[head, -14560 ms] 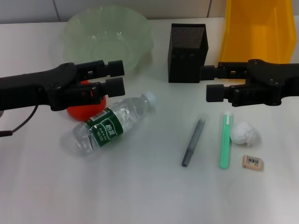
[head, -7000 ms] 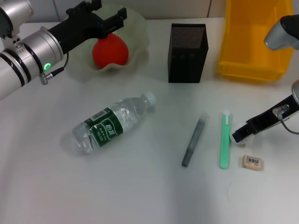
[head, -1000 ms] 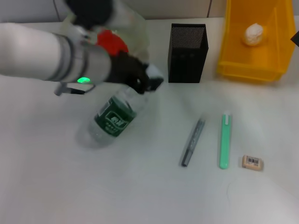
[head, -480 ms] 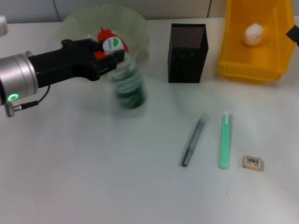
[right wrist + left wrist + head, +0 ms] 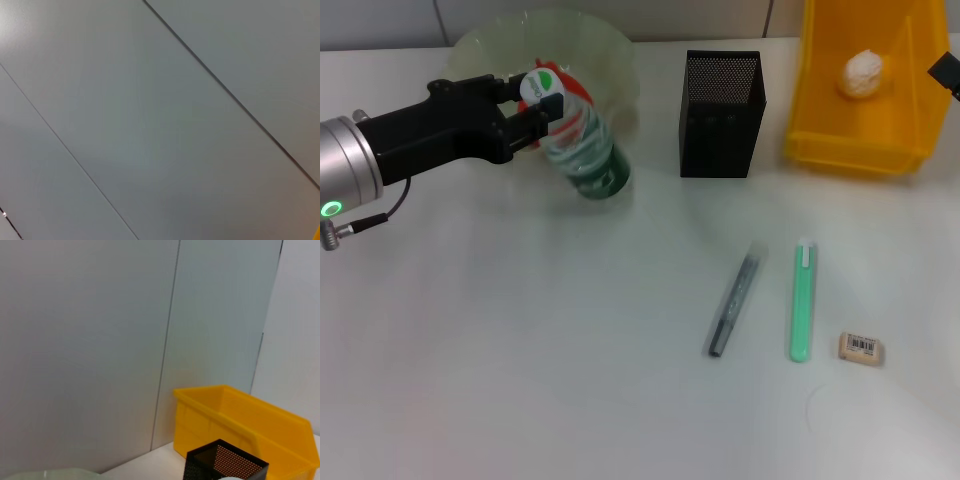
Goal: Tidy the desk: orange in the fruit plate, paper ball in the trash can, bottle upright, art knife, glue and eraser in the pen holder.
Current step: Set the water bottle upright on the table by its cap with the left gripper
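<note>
Between my left gripper (image 5: 542,108) fingers, the bottle (image 5: 582,145) is pinched at the neck, and it has swung from lying flat on the desk (image 5: 520,380) earlier to partly upright now, base not yet set on the surface just in front of the fruit plate (image 5: 620,60). Its long axis is clearly slanted, cap tipped toward the gripper's side. I judge the bottle step nearly done; it only needs settling and release. Behind the gripper, the orange (image 5: 570,112) sits in the plate. Well off to the gripper's right, the paper ball (image 5: 860,73) lies in the trash can (image 5: 820,130). My right gripper (image 5: 946,74) barely shows, and I cannot tell its state.
</note>
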Tool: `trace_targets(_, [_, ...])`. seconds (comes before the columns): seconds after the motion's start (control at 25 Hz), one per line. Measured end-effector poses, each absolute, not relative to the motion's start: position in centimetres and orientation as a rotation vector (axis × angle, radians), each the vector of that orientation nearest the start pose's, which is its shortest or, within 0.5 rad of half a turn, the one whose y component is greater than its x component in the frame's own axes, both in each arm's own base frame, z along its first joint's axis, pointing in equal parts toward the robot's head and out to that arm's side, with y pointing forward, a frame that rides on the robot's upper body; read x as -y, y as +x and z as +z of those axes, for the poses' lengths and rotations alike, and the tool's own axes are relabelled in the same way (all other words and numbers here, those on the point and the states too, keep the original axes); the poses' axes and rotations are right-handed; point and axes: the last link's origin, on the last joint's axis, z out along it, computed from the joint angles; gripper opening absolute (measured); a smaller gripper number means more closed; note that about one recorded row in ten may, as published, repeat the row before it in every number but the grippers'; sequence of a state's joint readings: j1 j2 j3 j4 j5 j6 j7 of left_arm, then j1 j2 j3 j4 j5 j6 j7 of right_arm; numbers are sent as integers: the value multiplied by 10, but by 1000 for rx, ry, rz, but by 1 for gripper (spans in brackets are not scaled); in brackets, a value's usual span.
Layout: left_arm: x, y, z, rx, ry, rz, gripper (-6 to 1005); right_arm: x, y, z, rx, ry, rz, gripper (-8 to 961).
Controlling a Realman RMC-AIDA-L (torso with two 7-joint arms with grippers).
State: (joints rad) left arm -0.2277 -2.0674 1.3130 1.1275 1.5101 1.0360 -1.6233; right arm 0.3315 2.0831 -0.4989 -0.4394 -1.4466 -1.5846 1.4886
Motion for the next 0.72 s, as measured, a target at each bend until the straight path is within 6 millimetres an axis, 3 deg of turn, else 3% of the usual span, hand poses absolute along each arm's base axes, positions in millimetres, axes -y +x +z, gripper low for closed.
trace_targets(0.72, [-347,-232,14,596,-2398,-680,427,-289,316,45,-1080,-1889,1436,681])
